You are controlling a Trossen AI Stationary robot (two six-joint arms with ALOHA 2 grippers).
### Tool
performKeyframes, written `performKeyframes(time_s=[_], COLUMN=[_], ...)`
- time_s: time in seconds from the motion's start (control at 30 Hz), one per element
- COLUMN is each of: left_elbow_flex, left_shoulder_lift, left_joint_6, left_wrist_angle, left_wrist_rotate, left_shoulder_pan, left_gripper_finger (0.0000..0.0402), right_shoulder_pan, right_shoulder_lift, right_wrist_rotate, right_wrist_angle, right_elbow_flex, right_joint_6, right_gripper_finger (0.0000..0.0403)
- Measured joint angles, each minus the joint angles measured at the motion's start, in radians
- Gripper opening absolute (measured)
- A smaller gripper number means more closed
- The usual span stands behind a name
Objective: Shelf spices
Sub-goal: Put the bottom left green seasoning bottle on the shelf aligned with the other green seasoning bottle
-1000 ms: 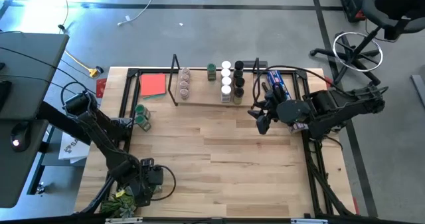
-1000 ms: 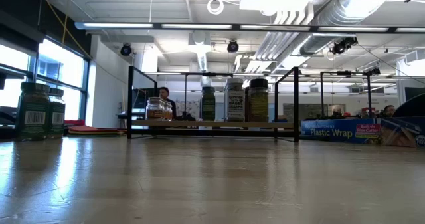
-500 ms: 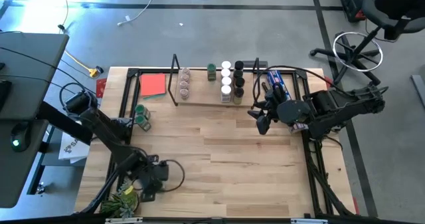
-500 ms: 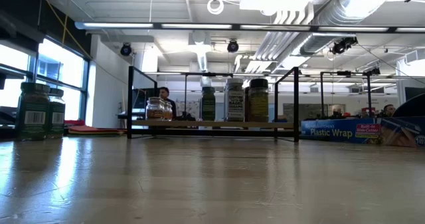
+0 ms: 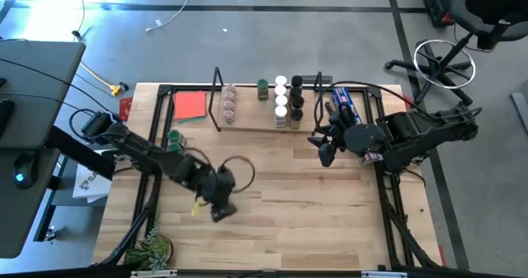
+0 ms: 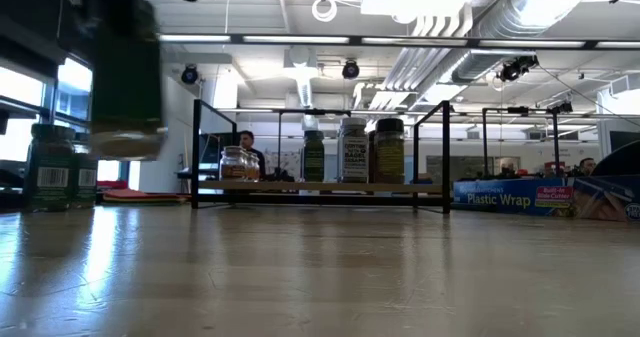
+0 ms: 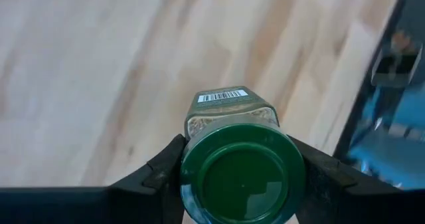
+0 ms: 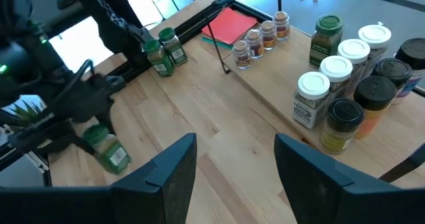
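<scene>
Green-lidded spice jar (image 7: 242, 167) sits clamped between the two dark fingers of the left hand (image 5: 216, 202), which hangs over the middle-left of the worktop (image 5: 289, 204) with the jar lifted clear of the wood; in the low view the jar (image 6: 125, 77) shows as a blurred shape high at the left, well above the board. In the right wrist view the same jar (image 8: 109, 147) appears tilted in that hand. The right hand (image 5: 324, 152) waits near the right end of the shelf (image 5: 247, 121), its fingers (image 8: 166, 167) spread apart with nothing between them. On the shelf stand four small clear jars (image 8: 262, 38) in a row, a taller green-lidded jar (image 8: 326, 31), four white-lidded jars (image 8: 335, 74) and four black-lidded jars (image 8: 362, 101). Two more green-lidded jars (image 5: 175, 143) stand on the worktop near its left edge, apart from the shelf. A red card (image 5: 190, 105) lies beside the shelf's left end, a blue packet (image 5: 346, 105) beyond its right end, and a small potted plant (image 5: 153, 249) at the near left corner.
</scene>
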Motion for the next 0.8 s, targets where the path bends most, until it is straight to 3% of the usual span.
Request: performKeyframes(time_s=[0.4,0.8], left_elbow_flex=[0.006,0.006], left_shoulder_lift=[0.029,0.141], left_joint_6=[-0.231,-0.331], left_wrist_angle=[-0.033,0.086], left_wrist_rotate=[-0.088,-0.096], left_shoulder_pan=[0.189,0.231], left_gripper_finger=[0.0214,0.0217], right_shoulder_pan=[0.0,0.0], right_shoulder_lift=[0.0,0.0], right_wrist_rotate=[0.001,0.027], right_wrist_angle=[-0.001,-0.002], right_elbow_flex=[0.0,0.0], right_joint_6=[-0.008,-0.027], right_gripper_finger=[0.0197,0.0197])
